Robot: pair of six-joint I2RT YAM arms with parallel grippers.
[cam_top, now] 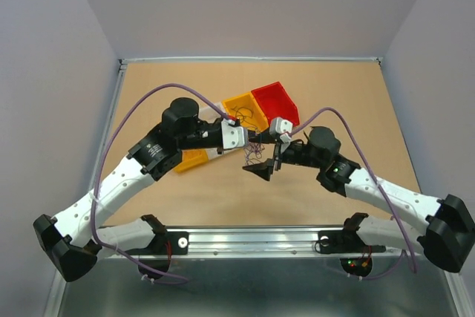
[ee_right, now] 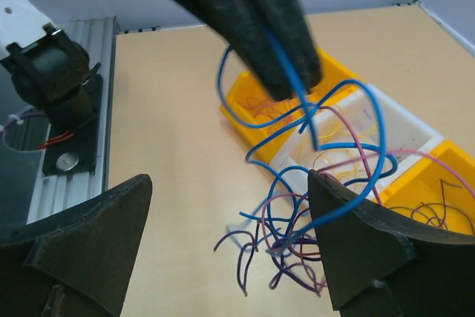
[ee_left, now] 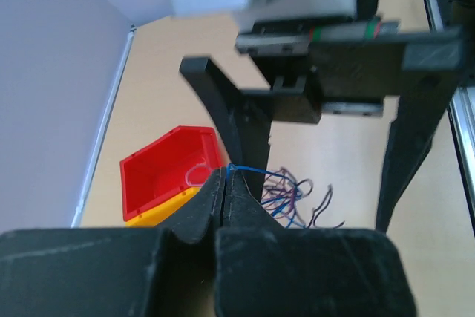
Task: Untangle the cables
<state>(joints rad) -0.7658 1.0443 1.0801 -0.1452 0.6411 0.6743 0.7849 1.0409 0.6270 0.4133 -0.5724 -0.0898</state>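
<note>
My left gripper [ee_right: 292,83] pinches a blue strand [ee_right: 382,146], upper centre | cables [ee_right: 297,220] hang below, lower centre | my right gripper [ee_right: 230,182] spread, nearest them

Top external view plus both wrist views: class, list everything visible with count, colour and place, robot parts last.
table: one, tan, under everything
red bin: one, red, far centre
orange bin: one, orange, beside red bin's left
white bin: one, white, between orange and yellow bins
yellow bin: one, yellow, partly under left arm
cables: one wad, blue, purple, pink, mid-table
left arm, right arm: two, white-black, from near edge
left pincer: one, black, shut on blue cable
right pincer: one, black, open, at wad
</note>
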